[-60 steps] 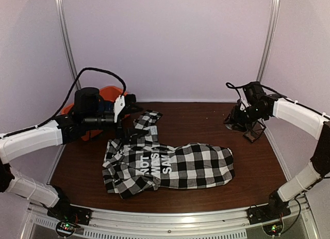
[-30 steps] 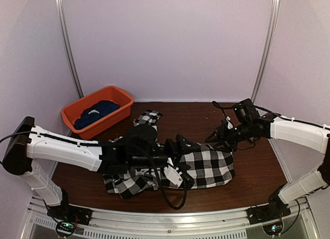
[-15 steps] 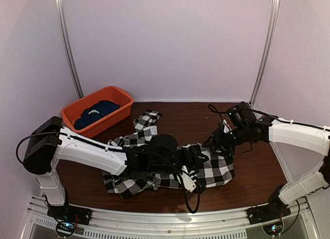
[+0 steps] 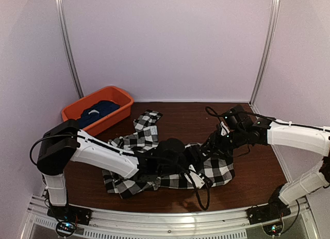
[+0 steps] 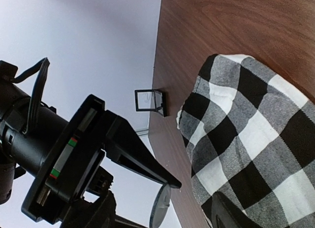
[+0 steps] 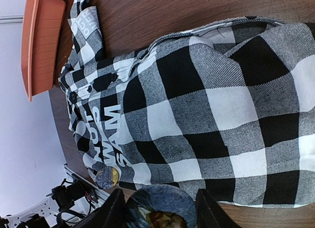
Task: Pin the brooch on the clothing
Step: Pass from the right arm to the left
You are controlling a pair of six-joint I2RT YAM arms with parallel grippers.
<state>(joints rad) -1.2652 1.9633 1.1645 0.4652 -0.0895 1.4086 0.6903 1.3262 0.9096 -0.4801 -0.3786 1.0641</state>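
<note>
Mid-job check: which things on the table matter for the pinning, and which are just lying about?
For the job: brooch in the right gripper; checked shirt.
Lying about: orange bin, navy garment in it, small black frame on the table.

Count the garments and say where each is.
2. The checked shirt lies spread on the table; a dark blue garment sits in the orange bin. Others may hide beneath it.
</note>
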